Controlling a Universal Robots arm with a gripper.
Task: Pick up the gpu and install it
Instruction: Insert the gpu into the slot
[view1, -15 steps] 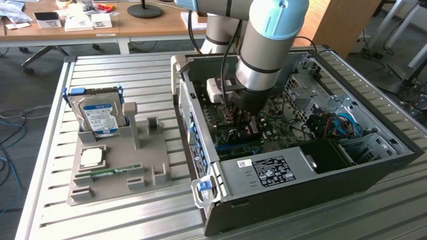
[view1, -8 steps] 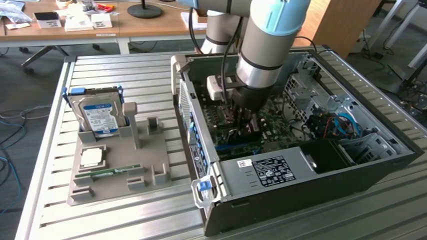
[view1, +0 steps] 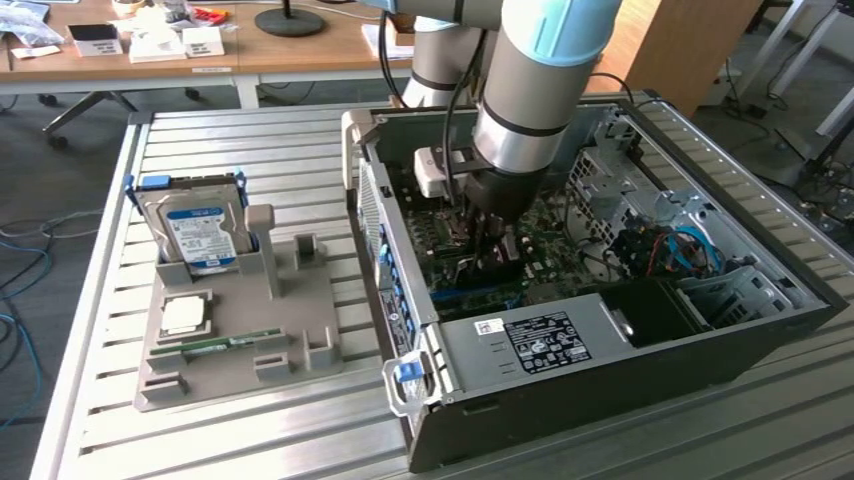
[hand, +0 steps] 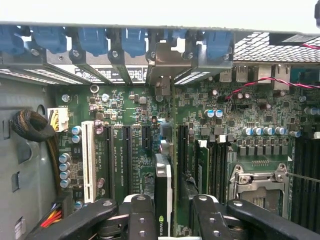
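Observation:
The gpu (hand: 162, 200) stands edge-on between my gripper's (hand: 172, 206) two black fingers (hand: 142, 215), a green logo on its near edge. It runs over the green motherboard (hand: 125, 110) along the black expansion slots, and its silvery bracket (hand: 162, 65) meets the rear slot openings of the case. In the exterior view the gripper (view1: 487, 255) reaches down inside the open computer case (view1: 601, 400), with the dark card (view1: 481, 272) under it, low over the board. Whether the card is seated in a slot I cannot tell.
On the exterior view's left, a grey fixture (view1: 240, 330) holds a hard drive (view1: 200, 230), a processor (view1: 183, 315) and a memory stick (view1: 214, 345). Inside the case are a power supply (view1: 534, 340) and blue cables (view1: 681, 250). A white slot (hand: 88, 160) and a cable bundle (hand: 32, 127) are left of the card in the wrist view.

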